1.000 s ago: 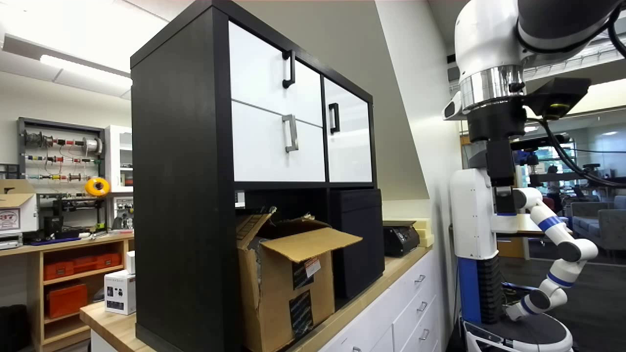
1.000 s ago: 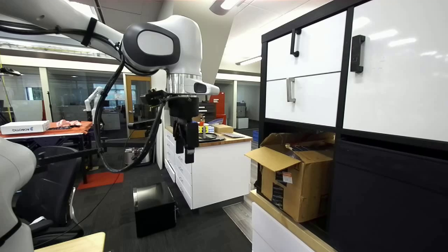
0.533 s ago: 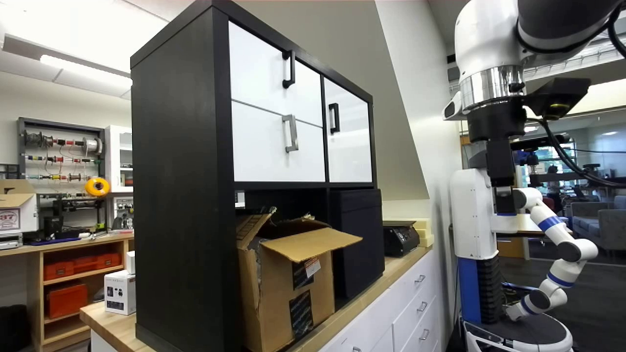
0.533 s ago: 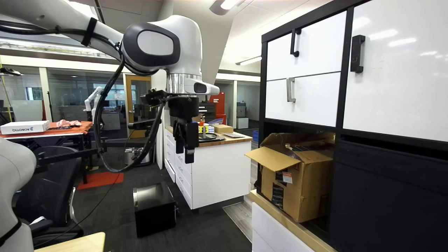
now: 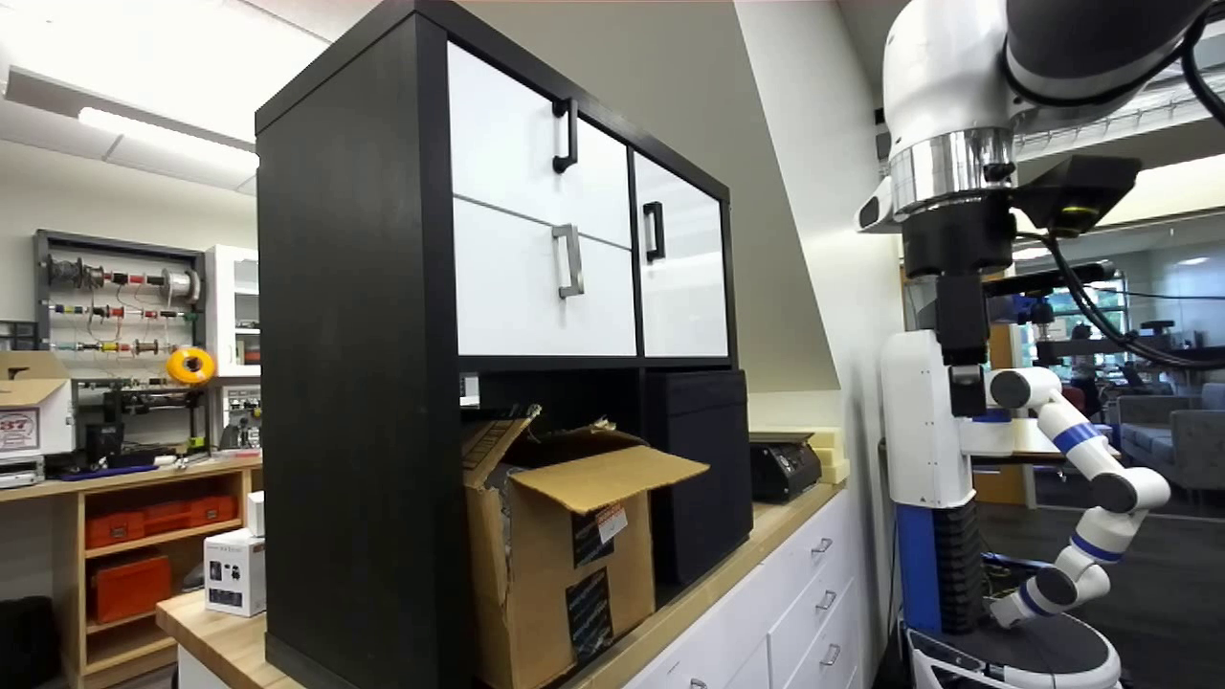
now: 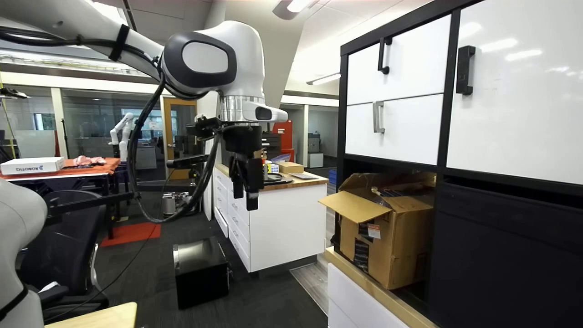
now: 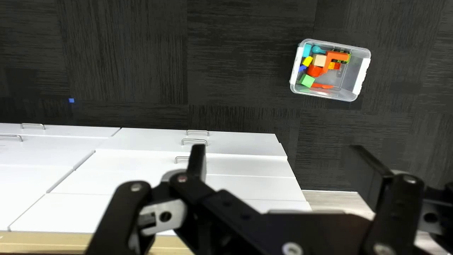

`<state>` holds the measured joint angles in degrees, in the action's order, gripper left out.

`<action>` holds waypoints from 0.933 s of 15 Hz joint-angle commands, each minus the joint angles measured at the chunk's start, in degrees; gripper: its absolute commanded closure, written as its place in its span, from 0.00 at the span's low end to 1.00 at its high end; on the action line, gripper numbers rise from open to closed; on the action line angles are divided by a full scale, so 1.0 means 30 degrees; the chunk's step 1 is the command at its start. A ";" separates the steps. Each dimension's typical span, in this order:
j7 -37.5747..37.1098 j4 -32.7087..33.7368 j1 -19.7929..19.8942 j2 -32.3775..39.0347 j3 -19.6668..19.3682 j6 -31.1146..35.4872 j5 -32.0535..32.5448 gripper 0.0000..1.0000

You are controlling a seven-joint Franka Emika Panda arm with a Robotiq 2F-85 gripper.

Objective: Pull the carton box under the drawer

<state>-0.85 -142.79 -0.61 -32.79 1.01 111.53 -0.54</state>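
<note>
Currently, the gripper (image 7: 283, 158) points downward, its jaws wide apart and holding nothing. In an exterior view, the box (image 6: 387, 241) lies to the right of the jaws, well apart, inside the black cabinet (image 5: 345, 335) below the lower drawer (image 6: 410, 130). Its front flap (image 6: 355, 207) projects toward the gripper's side; a sideways approach is probably required.

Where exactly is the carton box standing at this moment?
In both exterior views, the carton box stands in the lower left of the black cabinet, under the white drawer with the grey handle, with the dark insert on its right.
</note>
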 commanded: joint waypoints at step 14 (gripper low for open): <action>0.4959 0.7429 -0.0312 0.9264 0.0093 0.3170 0.1260 0.00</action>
<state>9.58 -125.74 -1.08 -9.02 1.94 120.42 1.97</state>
